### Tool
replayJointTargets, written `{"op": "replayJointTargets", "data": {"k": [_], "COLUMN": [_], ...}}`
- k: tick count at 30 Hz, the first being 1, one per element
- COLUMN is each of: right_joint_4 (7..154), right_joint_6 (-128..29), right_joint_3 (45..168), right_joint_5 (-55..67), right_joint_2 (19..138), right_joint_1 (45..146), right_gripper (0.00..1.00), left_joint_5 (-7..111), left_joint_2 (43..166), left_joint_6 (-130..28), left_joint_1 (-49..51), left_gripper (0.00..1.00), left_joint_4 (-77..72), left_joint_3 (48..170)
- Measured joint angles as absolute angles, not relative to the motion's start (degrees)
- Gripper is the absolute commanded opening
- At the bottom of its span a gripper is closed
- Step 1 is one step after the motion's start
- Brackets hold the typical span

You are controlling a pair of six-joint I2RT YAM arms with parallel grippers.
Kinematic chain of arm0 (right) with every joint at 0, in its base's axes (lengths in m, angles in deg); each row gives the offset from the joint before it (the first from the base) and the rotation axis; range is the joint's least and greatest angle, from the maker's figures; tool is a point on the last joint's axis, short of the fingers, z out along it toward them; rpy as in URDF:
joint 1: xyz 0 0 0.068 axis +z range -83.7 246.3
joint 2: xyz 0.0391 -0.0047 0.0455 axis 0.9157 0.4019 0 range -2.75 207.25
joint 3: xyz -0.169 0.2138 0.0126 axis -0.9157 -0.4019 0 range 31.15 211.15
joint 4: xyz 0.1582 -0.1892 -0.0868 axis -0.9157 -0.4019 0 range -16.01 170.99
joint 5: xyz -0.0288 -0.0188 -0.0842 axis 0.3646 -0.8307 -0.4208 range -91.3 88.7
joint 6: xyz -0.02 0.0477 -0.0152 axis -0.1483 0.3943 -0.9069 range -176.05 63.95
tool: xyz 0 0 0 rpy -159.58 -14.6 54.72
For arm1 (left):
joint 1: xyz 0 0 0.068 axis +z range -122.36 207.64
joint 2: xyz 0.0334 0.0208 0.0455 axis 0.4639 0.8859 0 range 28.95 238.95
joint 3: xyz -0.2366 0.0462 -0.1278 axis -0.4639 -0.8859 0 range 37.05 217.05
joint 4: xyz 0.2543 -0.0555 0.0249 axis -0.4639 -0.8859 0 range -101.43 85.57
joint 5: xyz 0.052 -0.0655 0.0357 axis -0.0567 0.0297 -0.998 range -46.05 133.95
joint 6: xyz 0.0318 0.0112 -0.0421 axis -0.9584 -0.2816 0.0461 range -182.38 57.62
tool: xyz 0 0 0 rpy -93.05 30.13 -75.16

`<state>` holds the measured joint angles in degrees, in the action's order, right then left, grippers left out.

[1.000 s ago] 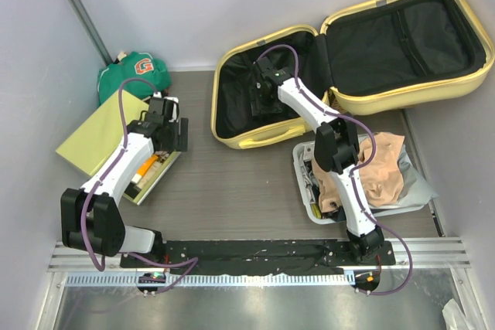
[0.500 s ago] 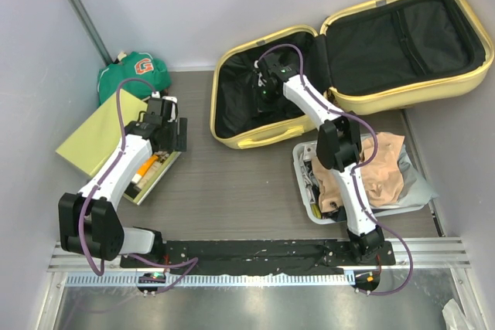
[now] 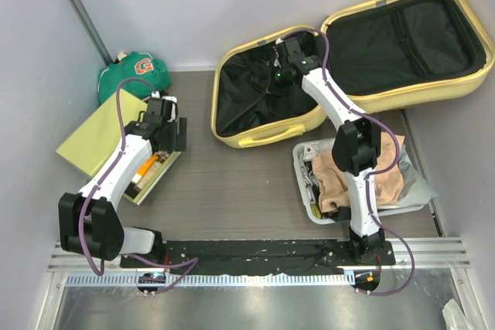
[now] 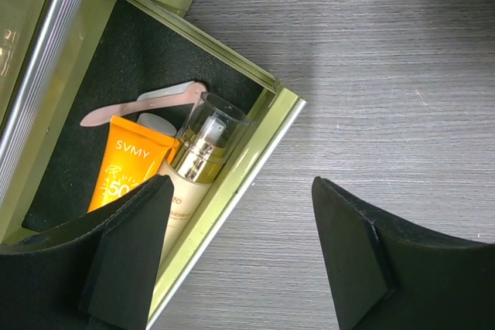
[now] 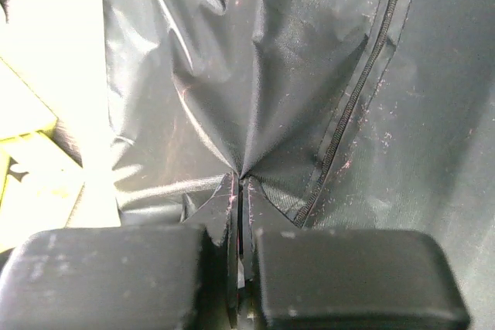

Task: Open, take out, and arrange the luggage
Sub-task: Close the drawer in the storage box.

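- While luggage [image 3: 267,133] lies open, upper centre, right gripper [image 5: 238,191], shut, pinches its lining [image 5: 255,83], likely to pull it aside.
- Left gripper [image 4: 240,229], wide and empty, hovers over box [image 4: 236,191], left.

Top view: even, diffuse overhead light, sharp throughout, with soft shadows on the grey wood-grain table [image 3: 232,191] in front of the large pale yellow hard-shell suitcase [image 3: 298,123]. Right wrist view, inside the suitcase: the black fabric lining [image 5: 294,75] shows sheen, the shell at left burns out to white, and the fingers [image 5: 100,276] of the right gripper [image 5: 238,245] show clearly. Left wrist view, left of the suitcase: glare on the silver rail [image 4: 46,59] of the yellow-green box [image 4: 247,168].
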<state>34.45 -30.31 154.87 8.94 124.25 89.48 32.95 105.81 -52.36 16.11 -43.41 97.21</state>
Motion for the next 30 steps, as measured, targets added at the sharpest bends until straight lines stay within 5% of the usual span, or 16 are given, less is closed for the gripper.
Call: {"op": "replayJointTargets", "data": {"k": [30], "right_joint_4": [43.1], "right_joint_6": [-28.9], "right_joint_3": [157.0], "right_joint_5": [14.3], "right_joint_2": [123.6], "right_joint_1": [89.5], "right_gripper": [0.01], "left_joint_5": [32.4], "left_joint_2": [107.4], "left_joint_6": [-52.3], "left_joint_1": [16.1], "left_gripper": [0.78], "left_joint_4": [-42.8], "left_joint_3": [97.2]}}
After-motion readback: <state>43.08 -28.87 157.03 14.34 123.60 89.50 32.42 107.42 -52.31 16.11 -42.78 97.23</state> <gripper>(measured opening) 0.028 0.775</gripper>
